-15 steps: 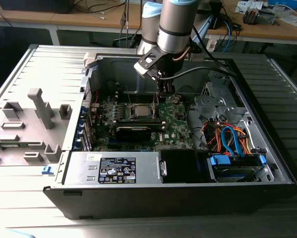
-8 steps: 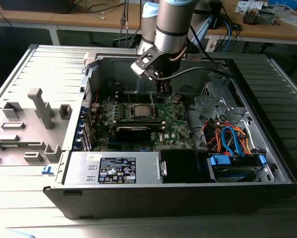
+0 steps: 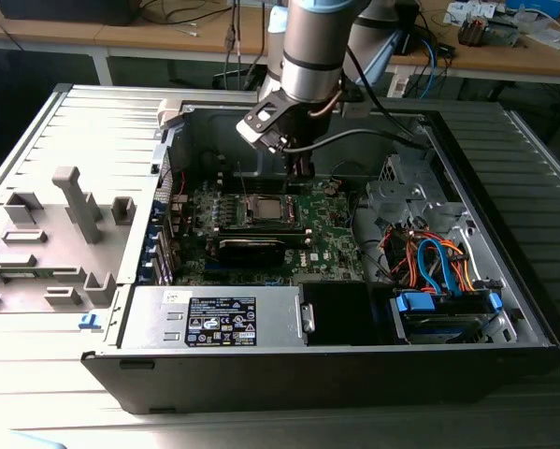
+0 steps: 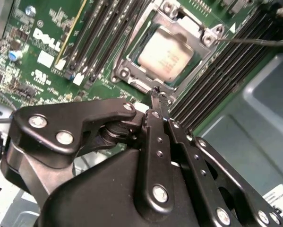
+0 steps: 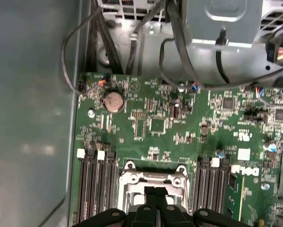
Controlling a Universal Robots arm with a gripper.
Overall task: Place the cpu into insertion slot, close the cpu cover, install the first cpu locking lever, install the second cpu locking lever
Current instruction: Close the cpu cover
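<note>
The cpu (image 4: 167, 56) lies on the motherboard (image 4: 47, 47) under the shut cpu cover (image 4: 191, 29), the pincer (image 3: 303, 172), tips together and empty, hangs at its 1 o'clock in the exterior view, and I judge no locking lever is in hand.

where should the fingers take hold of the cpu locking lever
Probably on the bare straight shaft of the cpu locking lever, away from its end at the cpu cover corner, with the fingers pinching across it from above: it is a thin rod running out over the memory slots.
</note>
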